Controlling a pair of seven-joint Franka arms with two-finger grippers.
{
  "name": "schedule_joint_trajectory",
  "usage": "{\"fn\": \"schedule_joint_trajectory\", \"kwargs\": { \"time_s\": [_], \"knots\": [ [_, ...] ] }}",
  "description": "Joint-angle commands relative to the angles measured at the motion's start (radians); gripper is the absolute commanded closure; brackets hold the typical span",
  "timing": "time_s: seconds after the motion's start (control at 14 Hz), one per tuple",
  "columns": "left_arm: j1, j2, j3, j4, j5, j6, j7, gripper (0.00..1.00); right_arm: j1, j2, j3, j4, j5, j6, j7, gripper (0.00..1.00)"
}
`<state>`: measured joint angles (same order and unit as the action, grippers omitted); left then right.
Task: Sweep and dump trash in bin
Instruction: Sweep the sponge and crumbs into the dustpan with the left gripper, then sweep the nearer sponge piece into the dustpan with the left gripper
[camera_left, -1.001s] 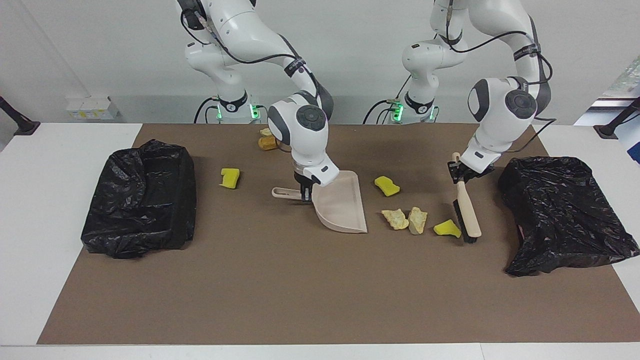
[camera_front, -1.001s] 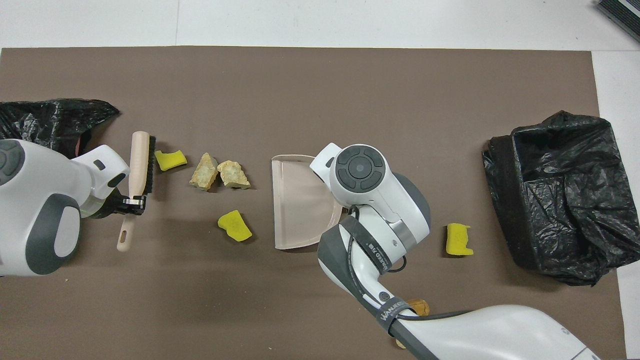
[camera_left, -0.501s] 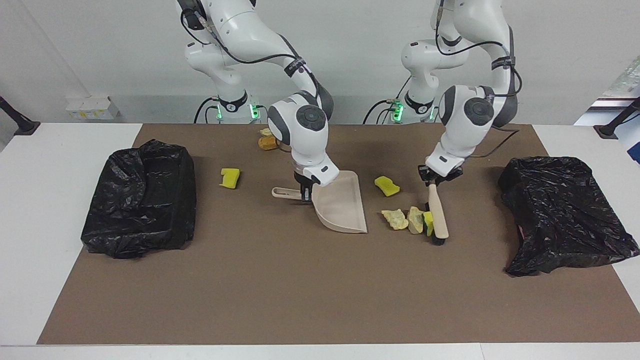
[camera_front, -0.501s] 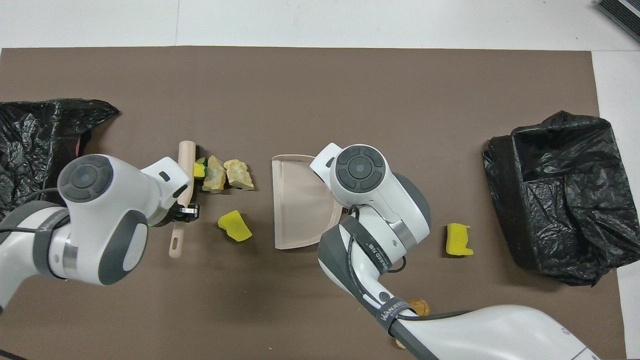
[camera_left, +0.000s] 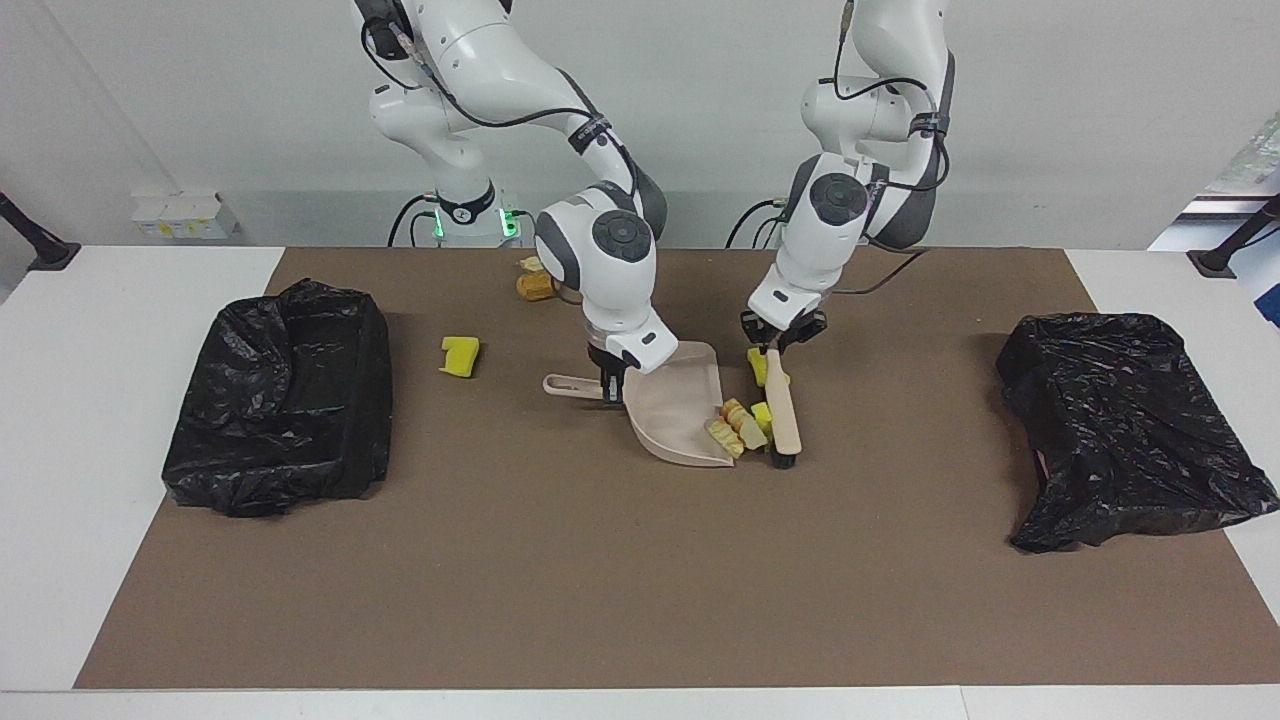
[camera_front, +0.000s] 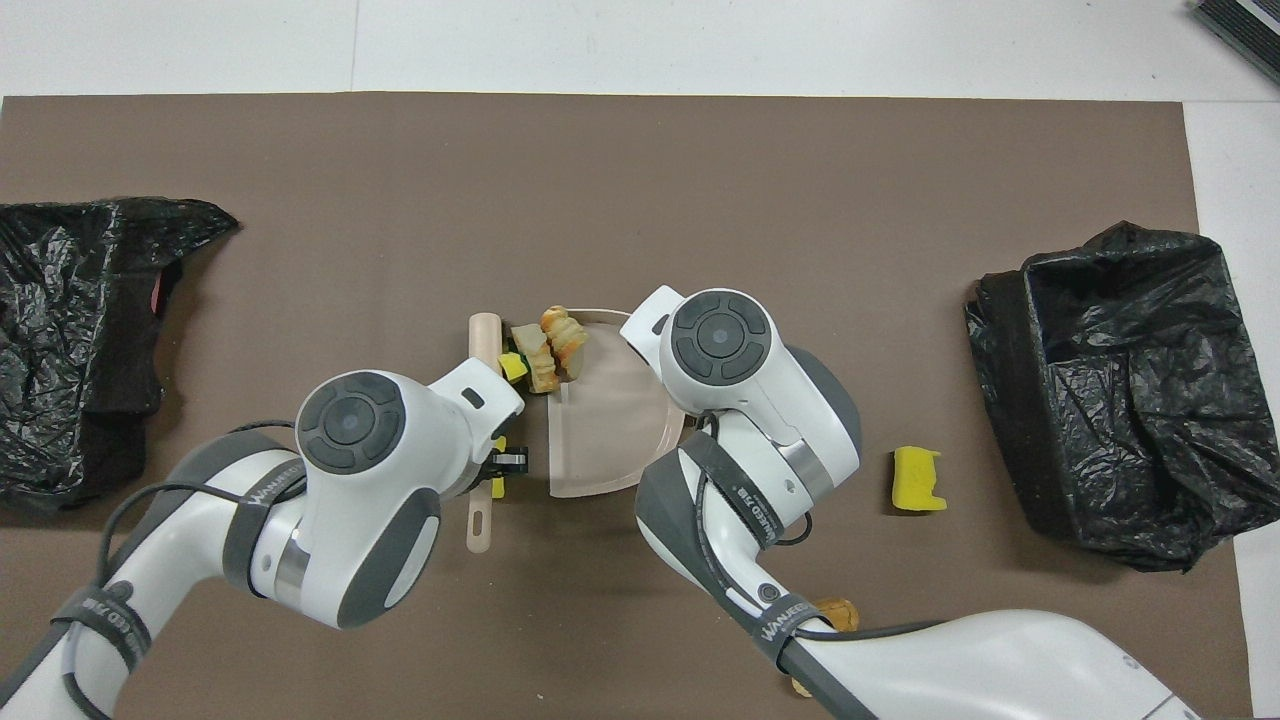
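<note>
The trash is scattered over the brown mat (camera_left: 600, 580), mostly around its middle. Nearest the robots, by the mat's edge at their end, lie an orange-brown chunk (camera_left: 535, 287) and a pale beige chunk (camera_left: 530, 264) just beside it, touching or nearly so. A little farther out, toward the right arm's end, a yellow sponge piece (camera_left: 459, 356) lies alone on the mat, between the dustpan handle and the open black-lined bin (camera_left: 280, 400) at that end.

At mid-mat the right gripper (camera_left: 608, 382) is clamped on the handle of the beige dustpan (camera_left: 680, 410), whose wide mouth faces the left arm's end. The left gripper (camera_left: 775, 345) is closed on the handle of the brush (camera_left: 782, 410), which lies along the dustpan's mouth with its bristle end farther from the robots. A second yellow sponge piece (camera_left: 756, 365) sits just beside the brush handle, partly hidden by it. At the farther corner of the dustpan's mouth, two golden-brown pastry-like chunks (camera_left: 732, 428) rest on the lip, pressed together, with a third yellow sponge piece (camera_left: 762, 414) wedged between them and the brush.

A crumpled black bag (camera_left: 1120, 430) lies at the mat's edge at the left arm's end.
</note>
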<state>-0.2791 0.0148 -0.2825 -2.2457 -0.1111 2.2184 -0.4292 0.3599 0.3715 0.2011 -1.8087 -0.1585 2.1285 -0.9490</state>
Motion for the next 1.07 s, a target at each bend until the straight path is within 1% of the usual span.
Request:
{"fn": "schedule_joint_trajectory", "kwargs": {
  "time_s": [0.0,0.14,0.21,0.36,0.5,0.72,0.86,0.93,1.0],
  "knots": [
    [-0.116,-0.018,0.017,-0.009,-0.048,0.027,-0.014,1.00,-0.006,-0.019,0.006,-0.038,-0.023,0.018,0.038,1.00],
    [-0.164,-0.018,0.017,0.012,-0.051,0.020,-0.052,1.00,-0.006,-0.019,0.006,-0.040,-0.023,0.016,0.038,1.00],
    [-0.167,-0.016,0.019,0.026,-0.051,0.014,-0.071,1.00,-0.006,-0.019,0.006,-0.038,-0.023,0.016,0.038,1.00],
    [-0.125,-0.026,0.020,0.061,-0.051,0.009,-0.146,1.00,-0.006,-0.019,0.006,-0.038,-0.023,0.016,0.038,1.00],
    [-0.089,-0.041,0.022,0.066,-0.051,-0.032,-0.189,1.00,-0.006,-0.019,0.006,-0.038,-0.023,0.014,0.038,1.00],
    [-0.037,-0.113,0.022,0.063,-0.048,-0.166,-0.324,1.00,-0.007,-0.019,0.006,-0.040,-0.023,0.013,0.038,1.00],
    [-0.025,-0.154,0.022,0.048,-0.048,-0.239,-0.437,1.00,-0.007,-0.019,0.006,-0.040,-0.023,0.013,0.038,1.00],
    [-0.026,-0.165,0.022,0.026,-0.048,-0.261,-0.498,1.00,-0.007,-0.019,0.006,-0.038,-0.023,0.013,0.038,1.00],
    [-0.031,-0.202,0.020,-0.013,-0.048,-0.267,-0.578,1.00,-0.007,-0.019,0.006,-0.040,-0.023,0.013,0.038,1.00]
  ]
}}
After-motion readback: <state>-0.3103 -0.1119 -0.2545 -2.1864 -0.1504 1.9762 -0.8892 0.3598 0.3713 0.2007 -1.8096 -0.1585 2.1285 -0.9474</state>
